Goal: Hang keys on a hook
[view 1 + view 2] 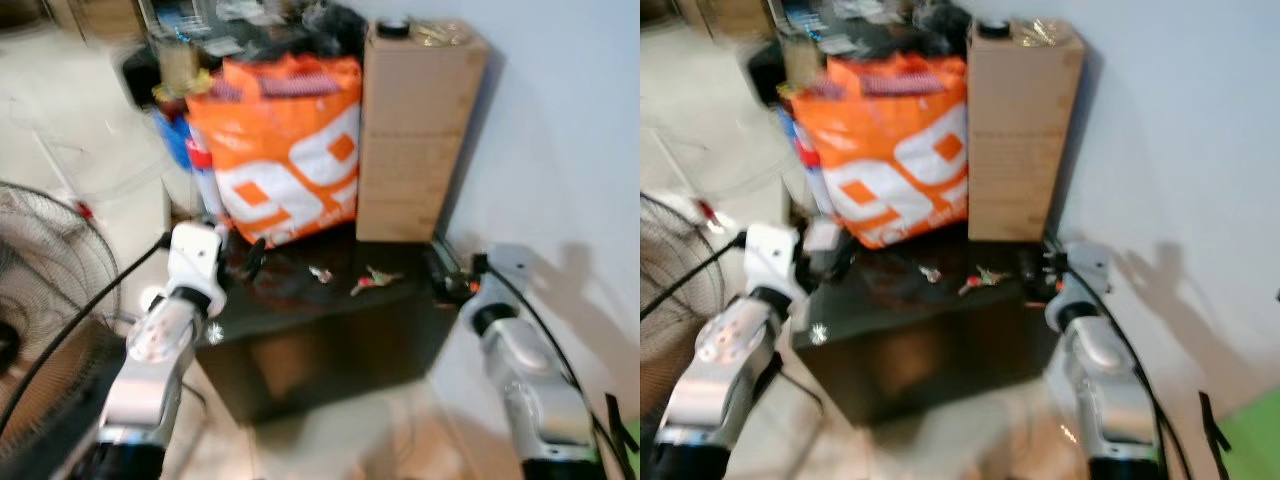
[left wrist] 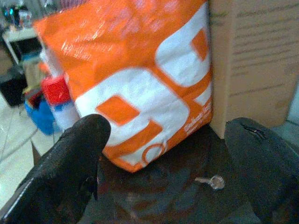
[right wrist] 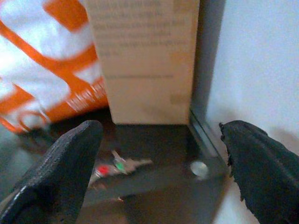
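With the jaws of the left gripper (image 2: 159, 172) and right gripper (image 3: 159, 172) both held apart, the small bunch of red- and green-tagged keys (image 1: 372, 280) lying flat on the glossy black cabinet top (image 1: 330, 300) could be nudged away instead of pinched, since little edge is offered

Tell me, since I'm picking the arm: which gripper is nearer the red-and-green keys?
Right. The right gripper hovers open just beside the keys; the left gripper is open at the black table's far side.
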Motion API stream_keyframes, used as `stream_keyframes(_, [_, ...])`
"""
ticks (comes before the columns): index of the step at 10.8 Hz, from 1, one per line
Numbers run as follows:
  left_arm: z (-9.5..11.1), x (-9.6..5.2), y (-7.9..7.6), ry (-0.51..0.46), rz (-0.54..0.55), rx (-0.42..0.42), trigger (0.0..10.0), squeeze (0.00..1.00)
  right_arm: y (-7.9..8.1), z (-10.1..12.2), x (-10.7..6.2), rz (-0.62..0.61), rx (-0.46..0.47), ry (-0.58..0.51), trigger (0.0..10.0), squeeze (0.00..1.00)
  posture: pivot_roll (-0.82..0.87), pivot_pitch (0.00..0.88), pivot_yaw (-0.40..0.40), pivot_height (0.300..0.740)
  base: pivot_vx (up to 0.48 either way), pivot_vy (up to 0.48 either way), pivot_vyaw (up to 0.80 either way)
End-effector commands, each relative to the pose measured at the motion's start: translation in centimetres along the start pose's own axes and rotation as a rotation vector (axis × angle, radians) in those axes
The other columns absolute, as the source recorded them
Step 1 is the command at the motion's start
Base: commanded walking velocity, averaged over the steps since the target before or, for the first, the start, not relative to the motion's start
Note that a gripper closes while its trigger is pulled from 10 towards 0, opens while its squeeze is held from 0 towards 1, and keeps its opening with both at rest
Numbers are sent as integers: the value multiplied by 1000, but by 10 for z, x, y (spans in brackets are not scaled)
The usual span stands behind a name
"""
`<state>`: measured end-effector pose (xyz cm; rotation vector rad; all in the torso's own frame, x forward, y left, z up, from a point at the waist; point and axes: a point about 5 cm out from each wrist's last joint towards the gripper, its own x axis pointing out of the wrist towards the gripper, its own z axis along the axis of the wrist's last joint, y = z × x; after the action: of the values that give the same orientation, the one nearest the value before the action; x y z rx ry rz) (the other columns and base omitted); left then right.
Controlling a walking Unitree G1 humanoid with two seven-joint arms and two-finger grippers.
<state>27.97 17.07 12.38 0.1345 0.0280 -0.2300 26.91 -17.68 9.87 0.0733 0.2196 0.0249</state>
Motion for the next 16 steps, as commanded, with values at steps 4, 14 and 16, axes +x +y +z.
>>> stream_keyframes(4, [1, -2, 7, 3, 27, 17, 10000, 0, 7, 5, 3, 30, -15, -4, 10000, 0, -14, 0, 32, 740, 367, 0, 0])
stream_keyframes(14, [-13, -5, -11, 102, -242, 110, 10000, 0, 4, -38, 16, 157, -236, 300, 10000, 0, -15, 0, 30, 740, 248, 0, 80])
stream_keyframes(16, [-22, -6, -19, 182, -387, 135, 10000, 0, 8, -68, 24, 190, -248, 445, 10000, 1000, -6, 0, 19, 740, 0, 0, 0])
